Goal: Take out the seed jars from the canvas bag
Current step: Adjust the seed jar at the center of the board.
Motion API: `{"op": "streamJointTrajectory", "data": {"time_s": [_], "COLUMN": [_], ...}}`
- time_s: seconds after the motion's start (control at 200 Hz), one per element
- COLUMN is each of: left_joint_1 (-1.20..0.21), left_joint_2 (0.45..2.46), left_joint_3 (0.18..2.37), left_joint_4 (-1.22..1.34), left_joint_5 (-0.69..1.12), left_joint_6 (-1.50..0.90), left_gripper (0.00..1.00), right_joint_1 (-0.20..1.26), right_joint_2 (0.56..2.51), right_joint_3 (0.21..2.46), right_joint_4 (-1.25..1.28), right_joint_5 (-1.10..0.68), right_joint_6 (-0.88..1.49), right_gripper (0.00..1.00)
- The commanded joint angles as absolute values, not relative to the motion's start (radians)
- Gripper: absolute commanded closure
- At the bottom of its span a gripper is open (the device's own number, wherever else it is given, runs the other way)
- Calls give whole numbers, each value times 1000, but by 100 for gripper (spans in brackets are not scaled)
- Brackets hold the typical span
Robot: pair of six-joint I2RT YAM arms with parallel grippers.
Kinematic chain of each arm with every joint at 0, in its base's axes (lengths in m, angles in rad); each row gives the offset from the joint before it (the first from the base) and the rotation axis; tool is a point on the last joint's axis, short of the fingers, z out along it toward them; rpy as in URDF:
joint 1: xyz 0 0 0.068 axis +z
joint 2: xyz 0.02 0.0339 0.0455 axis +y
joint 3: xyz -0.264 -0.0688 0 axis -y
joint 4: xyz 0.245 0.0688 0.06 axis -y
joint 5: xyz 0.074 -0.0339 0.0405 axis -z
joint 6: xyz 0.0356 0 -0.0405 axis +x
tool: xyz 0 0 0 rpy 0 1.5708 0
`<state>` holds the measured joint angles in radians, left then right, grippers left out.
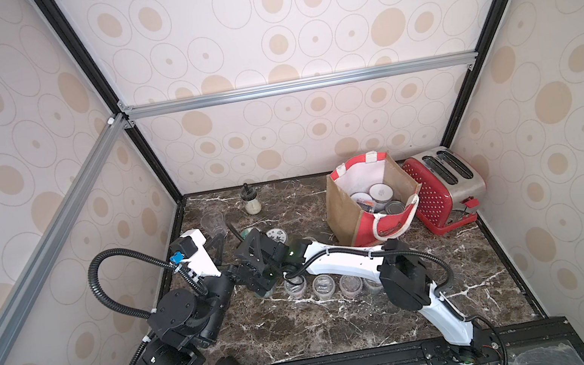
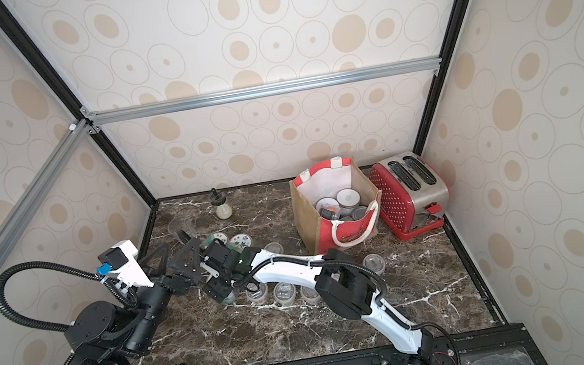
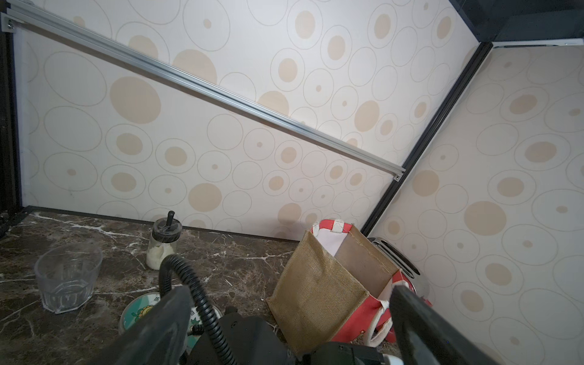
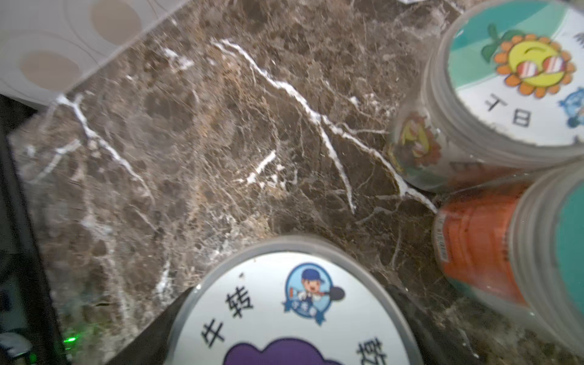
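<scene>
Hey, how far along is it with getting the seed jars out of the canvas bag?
Done: a row of short clear jars and two flower-lidded jars stand on the table. In hand: a purple-picture jar sits between the right pincer fingers; gripped or released, I cannot tell. Still to go: at least three lidded jars lie in the canvas bag.

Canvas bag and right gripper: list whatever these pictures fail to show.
Canvas bag, both top views: its walls hide the bottom, so remaining seed jars cannot be counted.
Right gripper, right wrist view: blurred, the purple-lidded jar cut off by the edge; gripped or not, unclear.
Toaster, left wrist view: mostly behind the bag.
</scene>
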<state>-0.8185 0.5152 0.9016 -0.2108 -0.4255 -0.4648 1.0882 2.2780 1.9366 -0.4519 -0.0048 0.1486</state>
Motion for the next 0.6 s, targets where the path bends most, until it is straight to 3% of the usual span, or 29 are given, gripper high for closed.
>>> {"op": "streamJointTrajectory", "data": {"time_s": [0.0, 0.035, 0.36, 0.595], "left_joint_1": [-816, -815, -816, -814], "left_joint_2": [504, 507, 557, 686], "left_joint_3": [911, 913, 967, 1034], "left_joint_4": [-235, -237, -264, -277], "left_joint_5": [-458, -461, -484, -546], "left_joint_6": [-462, -462, -459, -420], "left_gripper": [2, 2, 2, 2], "right_joint_1": [1081, 1081, 1065, 889], "right_joint_2": [2266, 2255, 1949, 1570], "right_joint_3": [1967, 1956, 1718, 1464], "right_joint_4": [-457, -453, -375, -396], "right_joint_5": [90, 70, -27, -40], "right_joint_6": [83, 84, 163, 284], "right_gripper": [4, 0, 0, 7]}}
